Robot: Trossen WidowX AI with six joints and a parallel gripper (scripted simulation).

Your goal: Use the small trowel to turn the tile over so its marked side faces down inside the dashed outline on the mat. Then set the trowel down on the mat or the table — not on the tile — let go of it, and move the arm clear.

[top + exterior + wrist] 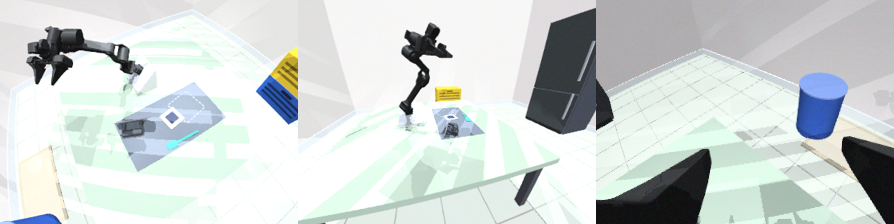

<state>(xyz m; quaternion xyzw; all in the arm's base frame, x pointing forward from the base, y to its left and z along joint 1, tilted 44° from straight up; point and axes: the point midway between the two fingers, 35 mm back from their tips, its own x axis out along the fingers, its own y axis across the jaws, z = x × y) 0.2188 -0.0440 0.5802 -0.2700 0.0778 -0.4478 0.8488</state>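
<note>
The tile (171,118) (451,116) lies on the blue-grey mat (141,161) (472,131), its white border and dark centre square facing up. It is at the near-left corner of the dashed outline (204,107), mostly outside it. The cyan trowel (172,144) (466,116) lies on the mat near its long edge, in front of the tile in the top view, with its handle pointing right. My gripper (45,83) (776,150) is open and empty, raised high and well to the left of the mat, tile and trowel.
A black frame-like object (132,132) (451,130) stands on the mat's left end in the top view. A yellow and blue box (280,90) (448,93) is beyond the mat. A blue cylinder (819,112) and a beige panel (41,184) are off the table's left side.
</note>
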